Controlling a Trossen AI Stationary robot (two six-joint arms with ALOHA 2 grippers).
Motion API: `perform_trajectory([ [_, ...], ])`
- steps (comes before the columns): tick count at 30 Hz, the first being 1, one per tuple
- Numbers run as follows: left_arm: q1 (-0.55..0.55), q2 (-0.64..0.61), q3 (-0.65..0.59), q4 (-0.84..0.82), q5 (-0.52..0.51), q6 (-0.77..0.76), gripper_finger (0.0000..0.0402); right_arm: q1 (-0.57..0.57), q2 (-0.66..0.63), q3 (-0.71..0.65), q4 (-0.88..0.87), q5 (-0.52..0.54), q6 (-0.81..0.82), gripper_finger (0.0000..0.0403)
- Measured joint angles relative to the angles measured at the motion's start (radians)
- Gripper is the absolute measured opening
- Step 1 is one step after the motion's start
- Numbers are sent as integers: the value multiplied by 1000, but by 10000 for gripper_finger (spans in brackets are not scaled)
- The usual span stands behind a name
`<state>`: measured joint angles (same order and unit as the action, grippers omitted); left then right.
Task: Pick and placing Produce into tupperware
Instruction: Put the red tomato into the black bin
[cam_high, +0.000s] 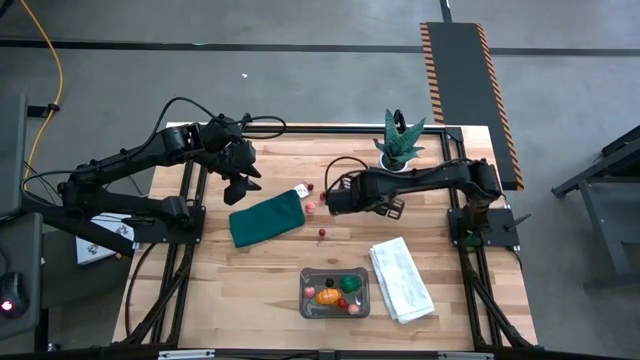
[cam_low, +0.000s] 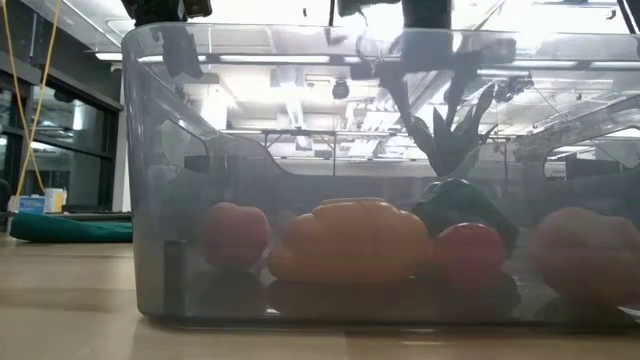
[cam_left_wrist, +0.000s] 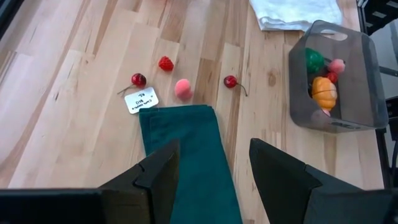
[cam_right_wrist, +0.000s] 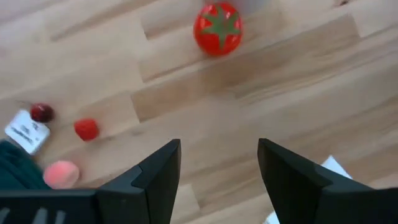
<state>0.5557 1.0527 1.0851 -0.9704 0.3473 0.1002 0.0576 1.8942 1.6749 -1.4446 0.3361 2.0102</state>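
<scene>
The tupperware (cam_high: 335, 293), a clear greyish box near the table's front edge, holds several pieces of produce, among them an orange one (cam_low: 350, 240) and a green one (cam_left_wrist: 314, 60). Loose produce lies on the bare wood past the dark green cloth (cam_high: 267, 218): a pink piece (cam_left_wrist: 183, 88), a red berry (cam_left_wrist: 165, 63), two cherries (cam_left_wrist: 138, 79) (cam_left_wrist: 231, 81) and a red tomato (cam_right_wrist: 217, 28). My left gripper (cam_left_wrist: 214, 149) hangs open above the cloth. My right gripper (cam_right_wrist: 219, 149) hangs open over bare wood near the tomato, pointing down, nothing between its fingers.
A folded white towel (cam_high: 400, 278) lies right of the tupperware. A spiky potted plant (cam_high: 400, 140) stands at the far edge behind the right arm. A small white label (cam_left_wrist: 141, 99) lies at the cloth's corner. Bare wood stretches between cloth and tupperware.
</scene>
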Motion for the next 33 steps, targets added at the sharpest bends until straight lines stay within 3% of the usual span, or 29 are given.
perform_trajectory([
  [5, 0, 0, 0, -1, -1, 0, 182, -13, 0, -21, 9, -106, -55, 205],
  [33, 0, 0, 0, 5, -2, 50, 182, -16, 0, -21, 26, -138, -83, 204],
])
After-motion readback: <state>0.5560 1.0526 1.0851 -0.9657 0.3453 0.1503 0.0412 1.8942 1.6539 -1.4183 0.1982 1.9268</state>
